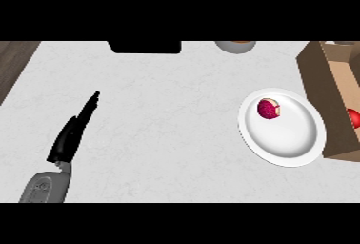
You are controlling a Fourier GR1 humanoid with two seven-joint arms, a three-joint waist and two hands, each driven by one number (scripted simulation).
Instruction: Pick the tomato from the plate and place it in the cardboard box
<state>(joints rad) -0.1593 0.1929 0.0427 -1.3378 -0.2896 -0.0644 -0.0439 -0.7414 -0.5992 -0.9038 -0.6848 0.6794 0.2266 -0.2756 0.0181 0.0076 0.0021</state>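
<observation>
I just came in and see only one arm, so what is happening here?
Nothing is being held now. The left hand rests open at the left of the counter, fingers straight. The right hand is out of view. A red thing, probably the tomato, already shows inside the cardboard box. The white plate holds another dark red piece.

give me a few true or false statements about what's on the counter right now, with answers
1. The left hand shows at the view's left with straight fingers, holding nothing. True.
2. The white plate is bare. False: a dark red, cut piece of food lies on its upper part.
3. The cardboard box stands at the right edge, beside the plate. True.
4. The right hand hovers over the plate. False: no right hand shows.
5. A red tomato shows inside the box. True.
</observation>
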